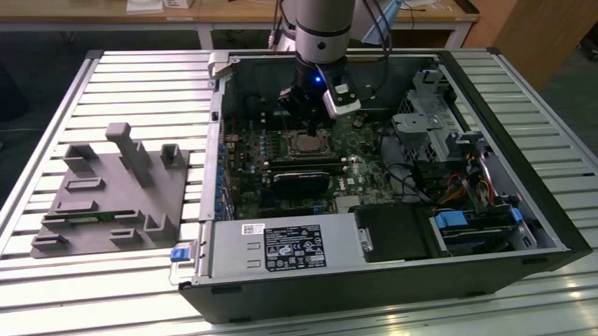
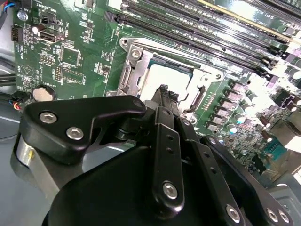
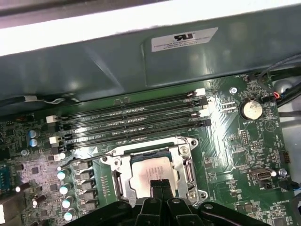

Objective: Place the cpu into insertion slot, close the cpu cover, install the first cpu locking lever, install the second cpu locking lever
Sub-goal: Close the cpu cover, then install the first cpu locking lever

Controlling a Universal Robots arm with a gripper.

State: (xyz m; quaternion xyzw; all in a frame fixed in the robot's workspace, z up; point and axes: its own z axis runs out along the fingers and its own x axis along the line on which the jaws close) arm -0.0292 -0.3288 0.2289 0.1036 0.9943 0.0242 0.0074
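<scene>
We see the cpu [image 3: 153,168], a small thin square chip with a pale silvery top. It lies in the insertion slot [image 3: 109,161], a square black socket with a silvery metal rim on the green circuit board [image 3: 244,150]. The board sits inside the open black computer case [image 1: 374,294]. The cpu cover [image 3: 188,169], a thin silvery-grey frame plate, lies flat around the chip. The black gripper [image 3: 160,186] hangs over one edge of the cpu, its two fingers pressed together with nothing visible between them. Long black memory slots [image 3: 131,117] run beside the socket.
</scene>
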